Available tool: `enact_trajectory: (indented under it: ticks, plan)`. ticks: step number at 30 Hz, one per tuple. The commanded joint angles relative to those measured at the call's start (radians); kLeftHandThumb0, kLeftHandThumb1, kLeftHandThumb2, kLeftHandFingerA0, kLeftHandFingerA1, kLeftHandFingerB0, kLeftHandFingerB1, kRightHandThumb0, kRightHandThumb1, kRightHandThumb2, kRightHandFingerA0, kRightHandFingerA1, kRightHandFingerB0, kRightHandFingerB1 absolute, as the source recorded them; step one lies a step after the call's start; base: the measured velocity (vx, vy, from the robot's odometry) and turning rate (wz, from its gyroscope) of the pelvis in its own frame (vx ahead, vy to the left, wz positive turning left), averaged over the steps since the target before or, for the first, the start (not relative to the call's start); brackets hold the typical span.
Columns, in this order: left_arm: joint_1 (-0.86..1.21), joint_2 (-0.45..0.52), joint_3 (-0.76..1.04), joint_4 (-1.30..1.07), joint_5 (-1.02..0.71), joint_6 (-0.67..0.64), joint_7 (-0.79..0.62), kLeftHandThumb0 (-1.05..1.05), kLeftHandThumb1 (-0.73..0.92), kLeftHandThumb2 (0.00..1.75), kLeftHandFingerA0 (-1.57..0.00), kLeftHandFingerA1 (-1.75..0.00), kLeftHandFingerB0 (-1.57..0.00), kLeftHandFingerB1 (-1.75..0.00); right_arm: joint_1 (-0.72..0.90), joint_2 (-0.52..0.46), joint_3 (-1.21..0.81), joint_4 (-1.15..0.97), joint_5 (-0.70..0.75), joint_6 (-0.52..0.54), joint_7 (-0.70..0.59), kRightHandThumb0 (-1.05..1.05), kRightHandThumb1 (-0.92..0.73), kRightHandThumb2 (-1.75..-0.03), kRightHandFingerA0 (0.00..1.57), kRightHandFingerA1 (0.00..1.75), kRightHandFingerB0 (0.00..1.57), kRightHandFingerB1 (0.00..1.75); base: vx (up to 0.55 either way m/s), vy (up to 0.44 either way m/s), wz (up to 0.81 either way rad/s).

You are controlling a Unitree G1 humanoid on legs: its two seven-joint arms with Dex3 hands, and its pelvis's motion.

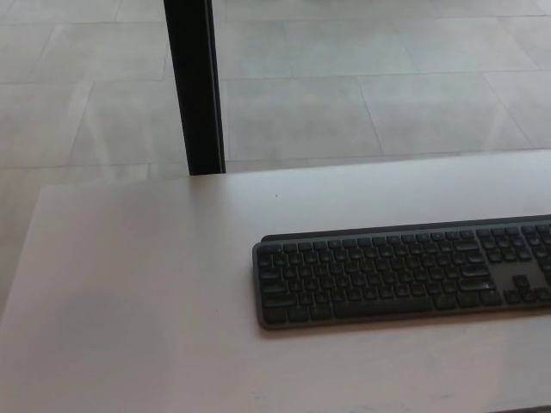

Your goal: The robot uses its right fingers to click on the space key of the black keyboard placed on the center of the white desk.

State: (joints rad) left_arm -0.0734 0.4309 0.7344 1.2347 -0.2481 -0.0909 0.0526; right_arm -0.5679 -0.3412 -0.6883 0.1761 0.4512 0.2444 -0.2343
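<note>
Keyboard [403,273] lies flat on my white table [138,292], running off the right edge, a black post [195,86] behind, and neither of my hands shows.

A white desk [138,292] fills the lower part of the frame, its far edge running from the left side up toward the upper right. Its top is plain and pale, with one tiny dark speck [276,196] near the far edge. A black keyboard [396,273] lies flat on it at the lower right, long side roughly along the desk's far edge, its right end cut off by the frame. The left half of the desk is bare.
</note>
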Motion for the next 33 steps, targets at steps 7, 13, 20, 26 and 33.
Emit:
enact_trajectory:
  ticks: [7, 13, 20, 26, 33]
  plan:
    - [-0.013, 0.034, 0.005, 0.011, -0.043, -0.04, 0.03, -0.51, 0.58, 0.58, -0.83, -0.82, -0.75, -0.62, 0.12, 0.035, 0.491, -0.06, -0.158, -0.012, 0.263, -0.31, -0.62, -0.59, 0.87, 0.59, 0.54, 0.39, 0.0, 0.0, 0.0]
    - [-0.016, 0.038, 0.011, 0.014, -0.054, -0.038, 0.013, -0.48, 0.61, 0.58, -0.78, -0.73, -0.69, -0.59, 0.181, 0.0, 0.631, -0.056, -0.211, -0.053, 0.318, -0.36, -0.58, -0.58, 0.86, 0.72, 0.55, 0.42, 0.0, 0.0, 0.0]
    - [-0.006, 0.035, -0.01, 0.015, -0.041, -0.052, 0.029, -0.52, 0.59, 0.58, -0.79, -0.79, -0.74, -0.62, 0.256, -0.046, 0.768, -0.027, -0.337, -0.095, 0.314, -0.33, -0.59, -0.58, 0.88, 0.73, 0.59, 0.42, 0.0, 0.0, 0.0]
    - [-0.013, 0.037, -0.001, 0.011, -0.065, -0.043, 0.013, -0.5, 0.6, 0.58, -0.75, -0.76, -0.71, -0.6, 0.298, -0.059, 0.856, 0.056, -0.434, -0.239, 0.31, -0.33, -0.59, -0.56, 0.93, 0.85, 0.61, 0.44, 0.0, 0.0, 0.0]
    - [-0.018, 0.036, -0.001, 0.013, -0.071, -0.049, 0.026, -0.51, 0.59, 0.58, -0.75, -0.74, -0.72, -0.61, 0.297, -0.065, 0.927, 0.11, -0.498, -0.279, 0.309, -0.4, -0.57, -0.59, 0.91, 0.82, 0.62, 0.45, 0.0, 0.0, 0.0]
